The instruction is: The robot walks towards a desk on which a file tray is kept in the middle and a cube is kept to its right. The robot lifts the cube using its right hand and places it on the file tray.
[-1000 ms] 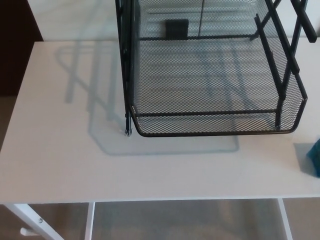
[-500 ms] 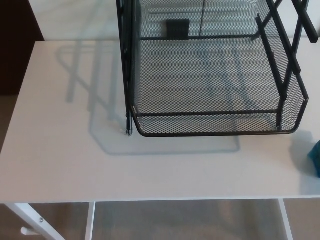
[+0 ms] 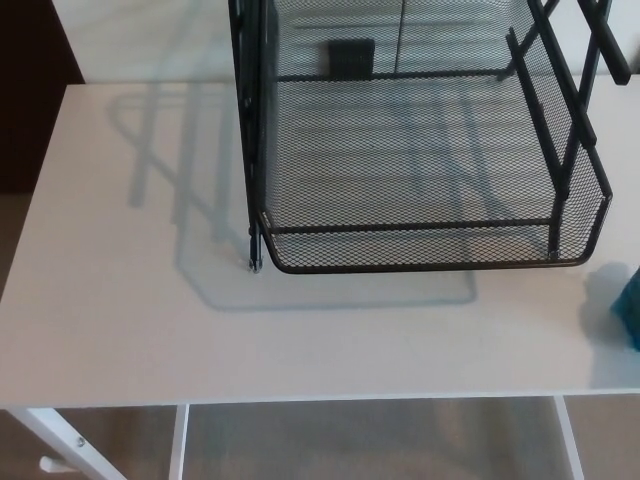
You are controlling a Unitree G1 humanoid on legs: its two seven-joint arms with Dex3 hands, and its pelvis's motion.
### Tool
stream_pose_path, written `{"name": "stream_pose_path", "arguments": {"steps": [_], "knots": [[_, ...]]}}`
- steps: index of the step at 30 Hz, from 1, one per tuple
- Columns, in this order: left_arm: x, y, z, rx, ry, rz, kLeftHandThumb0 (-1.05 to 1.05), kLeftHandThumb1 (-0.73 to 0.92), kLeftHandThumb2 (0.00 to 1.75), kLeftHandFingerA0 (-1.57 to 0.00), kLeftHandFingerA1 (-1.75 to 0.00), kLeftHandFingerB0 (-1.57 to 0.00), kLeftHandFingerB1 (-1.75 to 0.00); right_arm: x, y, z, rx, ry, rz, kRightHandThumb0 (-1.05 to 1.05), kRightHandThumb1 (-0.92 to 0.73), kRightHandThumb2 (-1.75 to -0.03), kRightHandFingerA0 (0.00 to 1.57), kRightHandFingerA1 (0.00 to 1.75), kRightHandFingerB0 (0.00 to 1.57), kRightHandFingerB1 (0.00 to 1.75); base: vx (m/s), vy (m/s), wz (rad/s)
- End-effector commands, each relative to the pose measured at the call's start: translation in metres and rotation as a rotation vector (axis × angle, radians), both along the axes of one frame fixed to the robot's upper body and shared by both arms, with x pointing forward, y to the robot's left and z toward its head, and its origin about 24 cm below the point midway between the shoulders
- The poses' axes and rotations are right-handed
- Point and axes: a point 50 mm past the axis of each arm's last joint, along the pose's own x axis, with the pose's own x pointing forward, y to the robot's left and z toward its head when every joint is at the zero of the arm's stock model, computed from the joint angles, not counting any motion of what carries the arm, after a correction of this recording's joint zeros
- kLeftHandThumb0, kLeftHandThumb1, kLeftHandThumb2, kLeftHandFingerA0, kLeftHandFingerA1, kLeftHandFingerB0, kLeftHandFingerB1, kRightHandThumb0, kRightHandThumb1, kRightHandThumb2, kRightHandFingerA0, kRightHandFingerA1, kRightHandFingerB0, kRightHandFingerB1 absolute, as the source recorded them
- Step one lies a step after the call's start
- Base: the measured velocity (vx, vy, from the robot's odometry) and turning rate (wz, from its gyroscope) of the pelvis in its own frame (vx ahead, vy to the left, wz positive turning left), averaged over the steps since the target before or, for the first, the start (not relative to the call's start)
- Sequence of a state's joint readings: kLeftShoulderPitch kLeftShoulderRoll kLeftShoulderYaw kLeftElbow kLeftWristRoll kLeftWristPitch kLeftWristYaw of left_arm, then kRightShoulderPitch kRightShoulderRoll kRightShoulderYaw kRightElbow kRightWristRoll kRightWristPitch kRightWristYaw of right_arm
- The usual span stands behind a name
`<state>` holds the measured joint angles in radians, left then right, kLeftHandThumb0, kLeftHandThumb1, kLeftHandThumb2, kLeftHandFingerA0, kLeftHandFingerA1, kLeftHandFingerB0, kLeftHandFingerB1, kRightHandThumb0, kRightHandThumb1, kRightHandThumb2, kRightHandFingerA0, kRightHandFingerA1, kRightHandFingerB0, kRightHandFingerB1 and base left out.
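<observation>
Only a teal sliver of the cube (image 3: 632, 318) shows at the right edge, the rest cut off. The tray (image 3: 430, 262) runs past the top edge, its upper part unseen. A small dark patch (image 3: 350, 58) at its far side is too unclear to name. The counter (image 3: 130, 300) is cropped at its right end

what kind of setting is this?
Probably an office or home-office corner: a white desk, a black mesh file tray standing on it, and what looks like carpet on the floor beneath.
</observation>
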<state>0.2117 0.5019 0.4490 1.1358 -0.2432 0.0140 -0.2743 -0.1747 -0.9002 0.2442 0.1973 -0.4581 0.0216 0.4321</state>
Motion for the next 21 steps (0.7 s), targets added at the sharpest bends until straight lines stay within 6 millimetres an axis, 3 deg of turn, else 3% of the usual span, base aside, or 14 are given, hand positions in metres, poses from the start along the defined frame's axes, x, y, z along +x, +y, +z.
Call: {"name": "stream_pose_path", "arguments": {"steps": [1,2,3,4,6,7,8,9,11,12,15,17,20,21], "knots": [[0.005,0.007,0.007,0.051,-0.010,-0.034,-1.00,0.65,1.13,-0.45,-0.82,-0.25,-0.69,0.001,0.003,-0.014,-0.055,0.019,-0.003,-0.71,-0.47,-0.87,0.00,0.27,0.05,0.25,0.00,0.000,0.00],[0.005,0.006,0.007,0.049,-0.014,-0.036,-1.02,0.65,1.14,-0.44,-0.83,-0.23,-0.68,0.002,0.004,-0.014,-0.056,0.009,-0.001,-0.76,-0.48,-0.85,0.04,0.27,0.10,0.23,0.00,0.000,0.00],[0.006,0.006,0.007,0.054,-0.012,-0.036,-1.05,0.87,0.67,-0.45,-0.89,-0.28,-0.73,0.003,0.005,-0.015,-0.031,-0.004,-0.006,-0.68,-0.61,-0.60,0.08,0.28,0.09,0.21,0.00,0.000,0.00],[0.007,0.006,0.007,0.054,-0.010,-0.041,-1.05,0.88,0.67,-0.45,-0.89,-0.28,-0.74,0.005,0.006,-0.015,-0.045,-0.009,0.006,-0.69,-0.47,-0.85,0.03,0.40,0.03,0.27,0.00,0.000,0.00],[0.007,0.006,0.007,0.054,-0.010,-0.043,-1.05,0.88,0.67,-0.45,-0.89,-0.28,-0.74,0.005,0.006,-0.015,-0.048,-0.010,0.007,-0.69,-0.47,-0.85,0.03,0.40,0.03,0.27,0.00,0.000,0.00],[0.007,0.006,0.007,0.049,-0.015,-0.039,-1.05,0.88,0.67,-0.46,-0.89,-0.29,-0.73,0.005,0.008,-0.017,-0.061,-0.049,0.026,-0.63,-0.50,-0.81,0.20,0.49,0.06,0.36,0.00,0.000,0.00],[0.007,0.006,0.007,0.038,-0.026,-0.022,-1.04,0.87,0.66,-0.46,-0.90,-0.30,-0.73,0.005,0.009,-0.020,-0.081,-0.084,0.041,-0.52,-0.64,-0.60,0.43,0.55,0.15,0.27,0.00,0.000,0.00],[0.007,0.006,0.006,0.032,-0.034,-0.005,-1.02,0.86,0.67,-0.46,-0.86,-0.29,-0.69,0.005,0.009,-0.023,-0.086,-0.107,0.045,-0.44,-0.65,-0.59,0.76,0.62,0.22,0.28,0.00,0.000,0.00],[0.008,0.007,0.006,0.034,-0.035,0.010,-1.03,0.87,0.66,-0.50,-0.85,-0.32,-0.70,0.005,0.007,-0.029,-0.086,-0.147,0.038,-0.42,-0.66,-0.61,0.88,0.70,0.26,0.30,0.00,0.000,0.00],[0.008,0.007,0.006,0.037,-0.034,0.014,-1.05,0.86,0.66,-0.46,-0.87,-0.31,-0.72,0.004,0.005,-0.033,-0.065,-0.177,0.020,-0.39,-0.67,-0.60,0.92,1.02,0.33,0.32,0.00,0.000,0.00],[0.011,0.008,0.007,0.046,-0.031,-0.005,-1.05,0.86,0.67,-0.49,-0.88,-0.32,-0.73,0.003,0.004,-0.034,-0.044,-0.219,0.003,-0.41,-0.71,-0.61,0.95,0.90,0.40,0.34,0.00,0.000,0.00],[0.011,0.007,0.007,0.044,-0.037,-0.009,-1.05,0.87,0.67,-0.46,-0.89,-0.33,-0.73,0.002,0.004,-0.035,-0.046,-0.235,0.010,-0.41,-0.71,-0.61,0.87,1.10,0.44,0.36,0.00,0.000,0.00],[0.012,0.006,0.006,0.037,-0.040,-0.013,-1.05,0.87,0.68,-0.46,-0.89,-0.32,-0.73,0.001,0.004,-0.035,-0.045,-0.248,0.017,-0.39,-0.72,-0.62,0.86,1.14,0.46,0.37,0.00,0.000,0.00],[0.013,0.006,0.006,0.029,-0.046,0.002,-1.05,0.86,0.67,-0.48,-0.88,-0.33,-0.73,0.000,0.006,-0.035,-0.040,-0.260,0.024,-0.38,-0.72,-0.63,0.84,1.25,0.47,0.38,0.00,0.000,0.00]]}}
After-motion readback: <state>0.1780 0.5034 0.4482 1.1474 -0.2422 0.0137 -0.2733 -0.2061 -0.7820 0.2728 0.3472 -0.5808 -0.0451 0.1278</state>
